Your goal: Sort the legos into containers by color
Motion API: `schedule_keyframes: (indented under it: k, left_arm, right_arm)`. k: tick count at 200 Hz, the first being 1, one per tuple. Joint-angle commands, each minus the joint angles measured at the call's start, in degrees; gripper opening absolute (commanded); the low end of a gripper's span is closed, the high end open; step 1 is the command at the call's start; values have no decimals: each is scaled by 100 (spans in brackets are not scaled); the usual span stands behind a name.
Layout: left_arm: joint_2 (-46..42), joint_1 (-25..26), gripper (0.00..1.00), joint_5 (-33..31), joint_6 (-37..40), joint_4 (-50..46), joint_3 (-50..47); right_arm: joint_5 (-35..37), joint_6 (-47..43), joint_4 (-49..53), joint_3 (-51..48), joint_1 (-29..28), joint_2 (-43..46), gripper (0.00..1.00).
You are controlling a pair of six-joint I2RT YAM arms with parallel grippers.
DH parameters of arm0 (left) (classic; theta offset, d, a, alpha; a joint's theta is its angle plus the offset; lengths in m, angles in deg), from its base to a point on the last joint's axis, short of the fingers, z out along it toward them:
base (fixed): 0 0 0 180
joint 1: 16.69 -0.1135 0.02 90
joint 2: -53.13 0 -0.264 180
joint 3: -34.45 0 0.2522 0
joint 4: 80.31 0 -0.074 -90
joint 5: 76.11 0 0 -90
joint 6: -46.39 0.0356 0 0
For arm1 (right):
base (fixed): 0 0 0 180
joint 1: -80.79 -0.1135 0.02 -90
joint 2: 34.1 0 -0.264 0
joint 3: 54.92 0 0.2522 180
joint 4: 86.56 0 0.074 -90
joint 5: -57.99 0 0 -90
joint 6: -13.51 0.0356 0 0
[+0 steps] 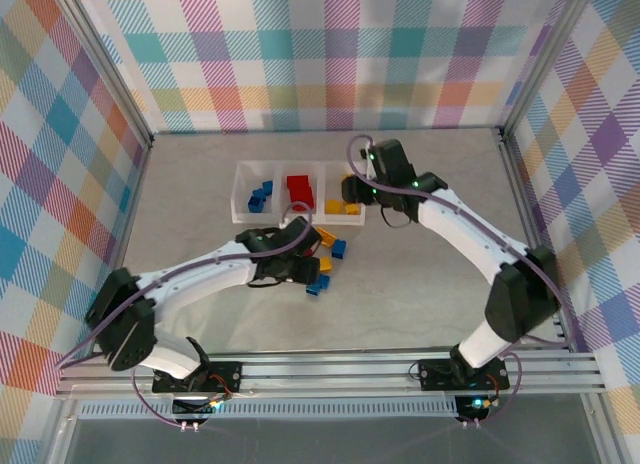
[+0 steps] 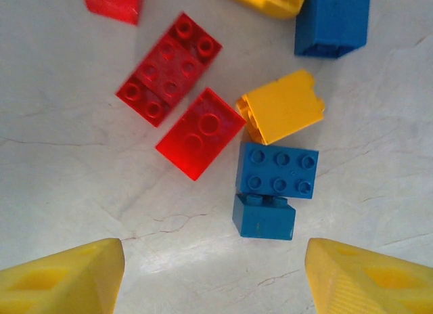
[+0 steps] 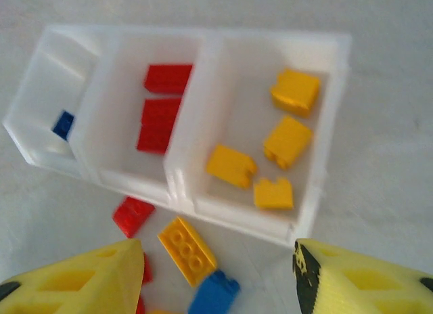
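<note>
The clear three-part tray (image 1: 241,206) lies mid-table: blue legos (image 1: 260,195) in its left compartment, red ones (image 1: 299,191) in the middle, yellow ones (image 1: 347,207) on the right. In front of it lies a loose pile. My left gripper (image 1: 297,271) hovers open over that pile. In its wrist view the left gripper (image 2: 216,281) is empty, just short of a small blue brick (image 2: 264,217), a blue flat brick (image 2: 278,170), a yellow brick (image 2: 281,105) and two red bricks (image 2: 201,132). My right gripper (image 3: 216,280) hangs open and empty above the tray's front wall (image 3: 237,216), with several yellow bricks (image 3: 231,166) in the compartment beyond.
Outside the tray, near the right gripper, lie a yellow brick (image 3: 187,250), a blue brick (image 3: 214,294) and a red brick (image 3: 132,216). Checked walls and metal posts (image 1: 505,134) enclose the table. Bare tabletop (image 1: 420,284) spreads to the right of the pile.
</note>
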Motion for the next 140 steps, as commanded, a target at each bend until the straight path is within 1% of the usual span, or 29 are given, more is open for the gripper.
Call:
schedule_keyframes:
  k: [1, 31, 58, 91, 111, 140]
  left_arm:
    - [473, 178, 71, 33, 118, -30, 336]
    - [855, 283, 71, 431, 329, 59, 386]
    - [1051, 307, 71, 414, 344, -2, 406]
    - [1263, 316, 70, 594, 441, 85, 441]
    - [1395, 316, 68, 622, 471, 59, 483]
    - [1451, 322, 62, 588, 489, 20, 480]
  right_arm:
    - [161, 102, 23, -621, 17, 410, 62]
    - [349, 135, 279, -1048, 78, 826, 63]
    - [426, 215, 391, -1243, 126, 1073, 63]
    - [509, 237, 497, -1298, 128, 1260, 64]
    - [563, 229, 558, -1304, 134, 1326, 64]
    - [618, 221, 588, -1360, 158, 1406, 65]
